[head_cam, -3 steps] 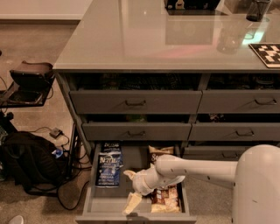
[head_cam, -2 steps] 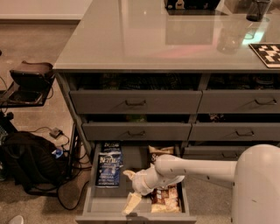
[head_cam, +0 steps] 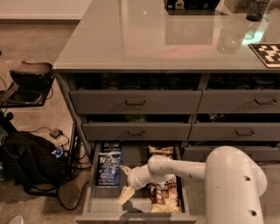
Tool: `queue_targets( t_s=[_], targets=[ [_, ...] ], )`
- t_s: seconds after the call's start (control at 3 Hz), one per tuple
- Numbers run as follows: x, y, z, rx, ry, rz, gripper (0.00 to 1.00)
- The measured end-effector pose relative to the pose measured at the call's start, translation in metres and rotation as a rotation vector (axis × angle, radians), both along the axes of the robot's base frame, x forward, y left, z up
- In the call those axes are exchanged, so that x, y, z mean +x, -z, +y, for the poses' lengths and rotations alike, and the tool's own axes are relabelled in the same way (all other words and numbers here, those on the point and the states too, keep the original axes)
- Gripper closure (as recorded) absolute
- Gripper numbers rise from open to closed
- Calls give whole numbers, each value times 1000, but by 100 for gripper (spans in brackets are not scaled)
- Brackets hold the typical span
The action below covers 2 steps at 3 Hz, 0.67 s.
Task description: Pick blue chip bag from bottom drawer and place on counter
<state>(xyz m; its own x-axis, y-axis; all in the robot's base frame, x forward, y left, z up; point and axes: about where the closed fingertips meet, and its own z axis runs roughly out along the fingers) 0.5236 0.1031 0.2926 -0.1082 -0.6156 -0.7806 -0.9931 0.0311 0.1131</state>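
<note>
Tool (head_cam: 125, 183) sits low inside the bottom drawer (head_cam: 103, 202), approx mid-width, at the end of the white arm (head_cam: 175, 168) that reaches in from the right. Its two pale fingers (head_cam: 126, 195) are spread wide apart w/ nothing between them: one points up toward the drawer back, the other down toward the drawer front. Blue chip bag (head_cam: 108, 165) lies flat on the drawer floor at the left, lettering up, just left of the tool; can't tell if the upper finger touches its edge. On the right side of the drawer a brown chip bag (head_cam: 164, 197) lies partly under the arm, & a tan bag (head_cam: 160, 150) sits behind it at the back, near the cabinet face. Bottom drawer is pulled out toward the camera; above it are two rows of grey drawers (head_cam: 105, 103) w/ dark bar handles. Worktop (head_cam: 131, 39) over the cabinet is glossy grey-green & reflective, w/ a checkered board (head_cam: 267, 53) at its right edge & a dark cup (head_cam: 257, 8) at the far right. On the floor left of the cabinet: black backpack (head_cam: 26, 164) & a dark stool (head_cam: 30, 73)
</note>
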Motion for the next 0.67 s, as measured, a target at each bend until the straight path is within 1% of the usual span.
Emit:
queue_targets(
  t_s=[0.33,0.67],
  targets=[
    [23,29,16,-11,39,-29,0],
    [58,63,29,-43,125,-88,0]
  ],
)
